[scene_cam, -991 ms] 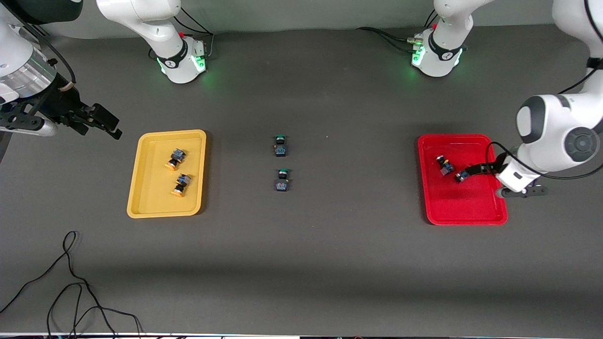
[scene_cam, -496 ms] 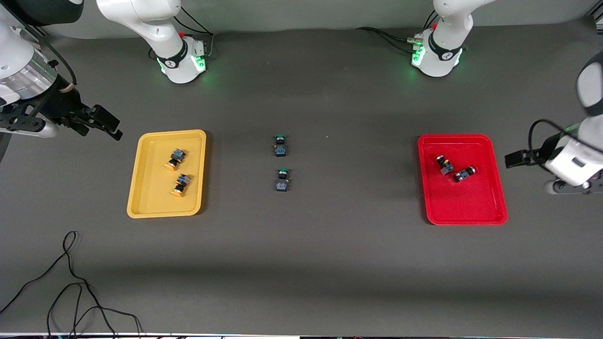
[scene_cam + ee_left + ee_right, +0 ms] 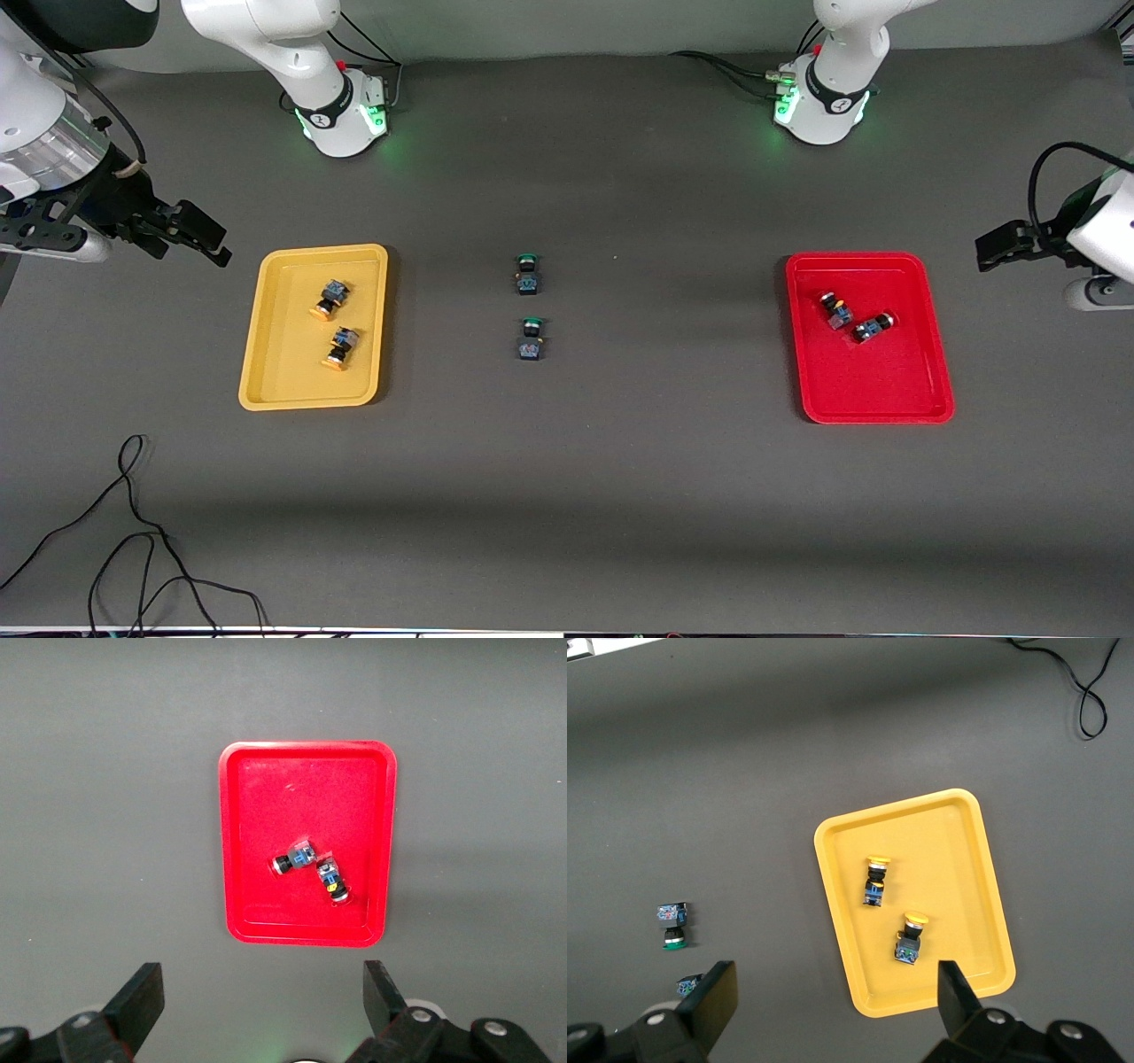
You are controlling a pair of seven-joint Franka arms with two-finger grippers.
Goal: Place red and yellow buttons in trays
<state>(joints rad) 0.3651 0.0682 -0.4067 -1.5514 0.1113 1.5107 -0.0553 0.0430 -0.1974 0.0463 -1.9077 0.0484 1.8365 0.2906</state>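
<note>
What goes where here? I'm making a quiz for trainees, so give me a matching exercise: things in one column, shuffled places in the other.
Things:
1. yellow-capped buttons
2. red-capped buttons
3. green-capped buttons
4. left gripper

Places:
A. on the bare table between the trays
B. in the red tray
C. over the table at the left arm's end, fingers open
D. in the yellow tray

Pairs: 1-D, 2-B, 3-A, 4-C
</note>
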